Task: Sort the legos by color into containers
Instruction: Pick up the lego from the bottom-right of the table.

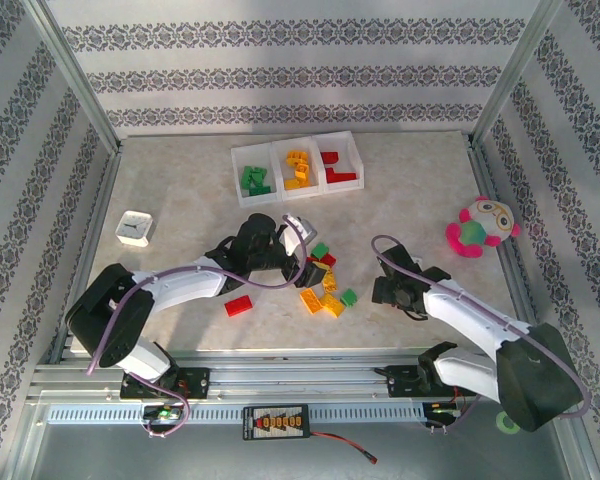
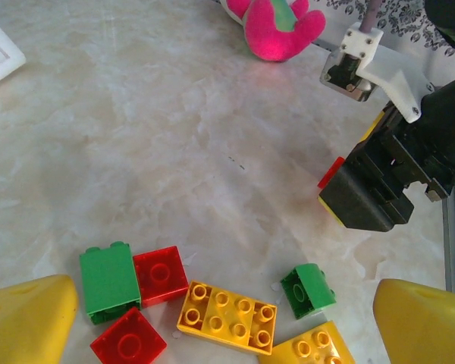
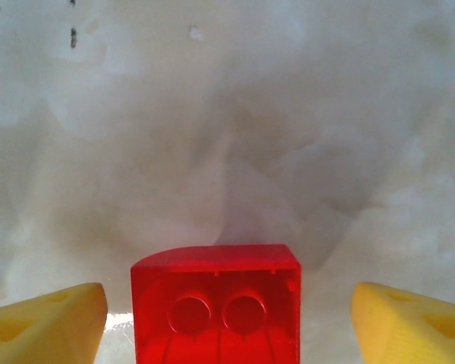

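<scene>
The beige marble-patterned table (image 1: 180, 190) carries everything. Two white-and-black robot arms reach in from 6 o'clock: the left arm (image 1: 180, 285) bends toward the table's middle, and the right arm (image 1: 470, 315) ends at about 4 o'clock of it. The left fingers (image 1: 308, 268) hang released and wide over the loose pile. In the left wrist view their yellow pads (image 2: 30, 322) sit at the lower corners with no brick pinched between them. The right fingers (image 1: 390, 290) are parted too: in the right wrist view a red brick (image 3: 216, 303) stands between the yellow pads, with bare table showing on each side.

Three joined white translucent plastic containers (image 1: 276, 170) sit in a row at 12 o'clock. The 9 o'clock bin holds green pieces, the middle one yellow-orange, the 3 o'clock one red. A pink-and-green plush toy (image 1: 477, 228) lies at 3 o'clock and a small white square box (image 1: 135, 228) at 9 o'clock.

The unsorted small studded plastic legos (image 1: 327, 285) cluster just toward 6 o'clock of centre, between the two sets of fingers. A lone red brick (image 1: 238, 305) lies apart at 8 o'clock of the cluster. Below the left fingers — seen from the wrist — a green brick (image 2: 108, 282) touches a square red brick (image 2: 161, 274), and a second square red brick (image 2: 129, 345) sits at 6 o'clock of the pair. A long yellow eight-stud brick (image 2: 229, 317) lies just beside them, with a small green brick (image 2: 309, 290) near its 3 o'clock end.
</scene>
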